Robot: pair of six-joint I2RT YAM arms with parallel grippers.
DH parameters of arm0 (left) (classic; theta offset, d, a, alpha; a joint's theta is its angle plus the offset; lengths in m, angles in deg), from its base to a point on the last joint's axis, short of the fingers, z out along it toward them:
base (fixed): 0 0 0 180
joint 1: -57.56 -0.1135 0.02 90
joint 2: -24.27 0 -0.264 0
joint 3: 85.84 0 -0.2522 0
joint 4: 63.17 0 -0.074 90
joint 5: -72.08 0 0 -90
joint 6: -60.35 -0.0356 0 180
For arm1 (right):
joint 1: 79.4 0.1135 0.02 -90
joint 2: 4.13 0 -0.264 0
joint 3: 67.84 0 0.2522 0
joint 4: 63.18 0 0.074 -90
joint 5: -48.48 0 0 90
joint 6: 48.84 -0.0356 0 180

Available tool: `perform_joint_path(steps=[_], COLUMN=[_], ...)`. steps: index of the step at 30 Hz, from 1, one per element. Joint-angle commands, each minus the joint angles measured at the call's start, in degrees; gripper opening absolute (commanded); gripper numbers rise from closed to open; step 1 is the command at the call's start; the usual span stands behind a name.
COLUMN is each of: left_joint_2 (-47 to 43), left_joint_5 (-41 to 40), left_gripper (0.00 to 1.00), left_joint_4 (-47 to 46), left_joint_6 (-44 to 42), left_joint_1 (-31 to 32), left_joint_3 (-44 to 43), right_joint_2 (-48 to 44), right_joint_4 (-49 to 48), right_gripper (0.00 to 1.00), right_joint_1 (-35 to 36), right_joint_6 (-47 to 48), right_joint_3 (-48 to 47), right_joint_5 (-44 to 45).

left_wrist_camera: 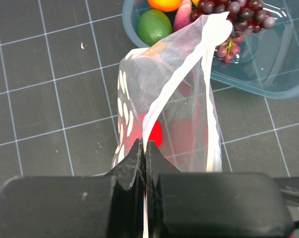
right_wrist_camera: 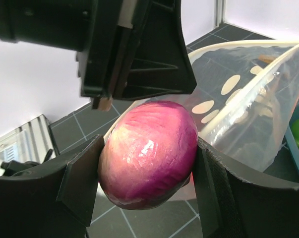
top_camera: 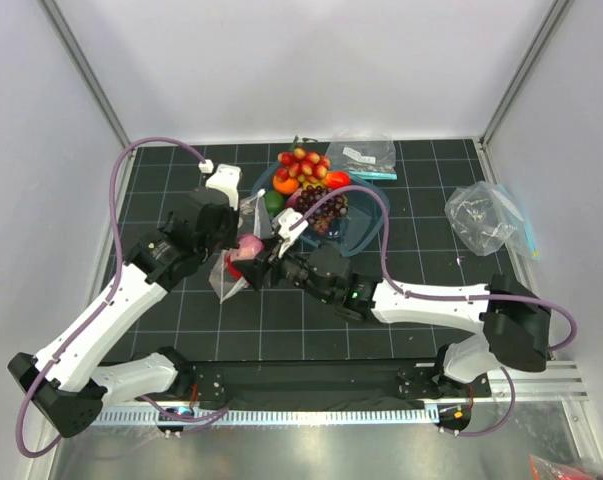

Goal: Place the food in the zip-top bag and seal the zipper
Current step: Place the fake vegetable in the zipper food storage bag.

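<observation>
My left gripper (left_wrist_camera: 145, 148) is shut on one edge of the zip-top bag (left_wrist_camera: 164, 99), a clear pouch with white dots, and holds it up with the mouth open. The zipper strip (left_wrist_camera: 189, 64) runs along that mouth edge. A red tomato (left_wrist_camera: 152, 132) shows through the bag's wall. A glossy purple-pink onion (right_wrist_camera: 149, 153) is clamped between the pads of my right gripper (right_wrist_camera: 149, 166), just in front of the bag's mouth (right_wrist_camera: 248, 109). From above, the onion (top_camera: 249, 247) overlaps the bag's open mouth. The dark purple grape bunch (top_camera: 323, 205) lies in the blue tray (top_camera: 366, 235).
The blue tray (left_wrist_camera: 268, 79) stands just behind the bag and also holds a green lime (left_wrist_camera: 154, 26), an orange fruit (left_wrist_camera: 164, 4) and red berries (top_camera: 303, 163). Two plain clear bags lie at the back (top_camera: 361, 153) and at the right (top_camera: 484, 216).
</observation>
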Motion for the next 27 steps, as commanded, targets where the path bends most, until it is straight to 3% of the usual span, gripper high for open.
perform_joint_path(steps=[1, 11, 15, 17, 18, 21, 27], left_joint_2=[-1.4, -2.8, -3.0, -3.1, -3.2, -3.2, -3.1], left_joint_5=[2.2, 4.7, 4.7, 4.5, 4.2, 3.3, 2.2], left_gripper=[0.00, 0.00, 0.00, 0.00, 0.00, 0.00, 0.00], left_joint_4=[-2.1, -2.8, -3.0, -3.1, -3.1, -3.1, -2.8], left_joint_6=[1.1, 1.5, 1.6, 1.6, 1.5, 1.2, 0.8], left_joint_1=[0.1, 0.1, 0.1, 0.1, 0.1, -0.1, -0.4], left_joint_3=[-2.1, -1.8, -1.7, -1.6, -1.5, -0.9, -0.1], right_joint_2=[2.6, 3.8, 5.9, 6.7, 6.9, 6.7, 4.7], right_joint_4=[-2.1, -0.7, 0.2, 0.5, 0.4, -0.3, -0.9], right_gripper=[0.37, 0.36, 0.43, 0.50, 0.69, 0.98, 0.99], right_joint_1=[0.2, 0.0, 0.1, 0.1, 0.1, 0.1, 0.1], right_joint_6=[2.2, 2.6, 3.1, 3.1, 3.0, 2.7, 2.2], right_joint_3=[-4.1, -4.6, -5.8, -6.5, -6.5, -6.0, -4.7], right_joint_5=[2.2, 7.7, 9.4, 10.0, 10.1, 10.7, 10.7])
